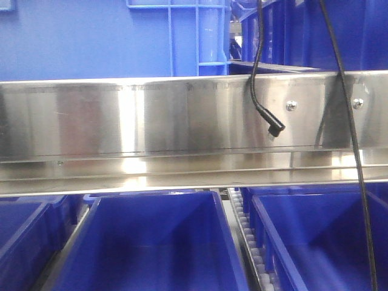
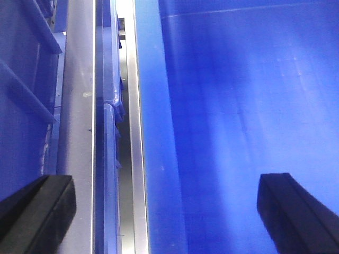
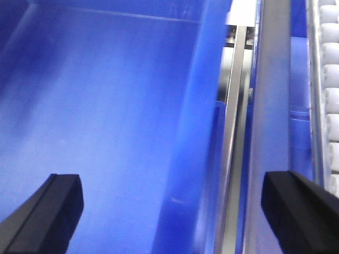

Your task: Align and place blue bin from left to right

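Broadly, the front view gives the layout and the two wrist views give the close detail. From the front, a wide steel shelf beam (image 1: 151, 121) crosses the frame, with tall blue crates (image 1: 91, 36) above and behind it. Three open bins sit below it: the blue bin (image 1: 151, 242) in the middle, a left neighbour (image 1: 21, 242) and a right neighbour (image 1: 321, 242). Neither gripper appears in that view. The blue bin sits open side up on the lower level. Its long axis runs away from the camera into the rack, parallel to the roller track (image 1: 251, 242) that lies between it and the right neighbour. The left wrist view shows the left gripper (image 2: 167, 185) with its jaws spread wide. Its black fingers (image 2: 37, 211) straddle what appears to be this bin's left wall (image 2: 159, 132), one over the bin's inside and one over a grey ledge (image 2: 77, 106). A bright steel rail (image 2: 139, 132) runs just beside that wall. The right wrist view mirrors this. The right gripper (image 3: 170, 182) is likewise spread, one finger over the bin's inside and the other beyond its right wall (image 3: 193, 132). A second rail (image 3: 233, 132) lies past that wall, and the white rollers sit at the frame's far edge. Neither pair of fingers is seen touching a wall. Only the front view shows the small things: two black cables (image 1: 357, 182) hanging across the beam, one ending in a plug (image 1: 274, 127), and two screws (image 1: 291, 105).
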Robot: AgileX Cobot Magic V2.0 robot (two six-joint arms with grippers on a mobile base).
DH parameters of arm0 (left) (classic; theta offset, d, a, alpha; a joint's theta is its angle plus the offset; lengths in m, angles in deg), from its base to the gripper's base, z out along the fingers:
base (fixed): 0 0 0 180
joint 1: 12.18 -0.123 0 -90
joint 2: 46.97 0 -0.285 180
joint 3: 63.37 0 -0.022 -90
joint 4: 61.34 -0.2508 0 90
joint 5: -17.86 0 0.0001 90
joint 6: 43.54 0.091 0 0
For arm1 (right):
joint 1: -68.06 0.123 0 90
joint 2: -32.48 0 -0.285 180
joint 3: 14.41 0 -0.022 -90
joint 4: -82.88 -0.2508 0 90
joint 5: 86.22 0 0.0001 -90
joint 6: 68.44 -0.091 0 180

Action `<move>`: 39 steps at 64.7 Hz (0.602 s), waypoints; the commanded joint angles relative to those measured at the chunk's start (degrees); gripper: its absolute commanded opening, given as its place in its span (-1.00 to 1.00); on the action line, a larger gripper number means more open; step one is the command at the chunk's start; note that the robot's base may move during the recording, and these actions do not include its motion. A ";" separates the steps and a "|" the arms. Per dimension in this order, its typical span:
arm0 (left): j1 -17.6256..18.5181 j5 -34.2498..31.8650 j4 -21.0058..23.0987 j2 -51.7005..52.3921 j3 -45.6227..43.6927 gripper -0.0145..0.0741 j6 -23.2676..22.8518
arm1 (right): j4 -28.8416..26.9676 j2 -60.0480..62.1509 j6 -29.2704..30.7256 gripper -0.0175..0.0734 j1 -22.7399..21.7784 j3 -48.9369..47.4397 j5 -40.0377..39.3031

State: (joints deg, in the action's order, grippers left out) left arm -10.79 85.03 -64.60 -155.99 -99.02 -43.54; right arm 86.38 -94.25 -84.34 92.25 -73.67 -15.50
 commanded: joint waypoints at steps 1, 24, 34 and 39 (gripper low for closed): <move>-0.13 -0.96 0.48 0.03 -0.42 0.68 0.00 | 1.98 0.25 0.52 0.64 0.00 -0.49 -0.76; -0.13 -1.69 0.48 -0.32 -0.42 0.68 0.00 | 1.97 0.16 0.52 0.64 0.11 -0.49 -0.78; -0.13 -1.59 0.48 -1.07 -0.42 0.68 0.00 | 1.97 -0.09 0.52 0.64 0.11 -0.49 -1.47; -0.13 -1.58 0.48 -1.35 -0.42 0.68 0.00 | 1.97 -0.47 0.52 0.64 0.11 -0.49 -1.46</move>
State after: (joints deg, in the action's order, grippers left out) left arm -10.79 84.26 -64.60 -157.13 -99.13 -43.54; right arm 87.15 -94.35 -84.34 92.25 -73.67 -15.61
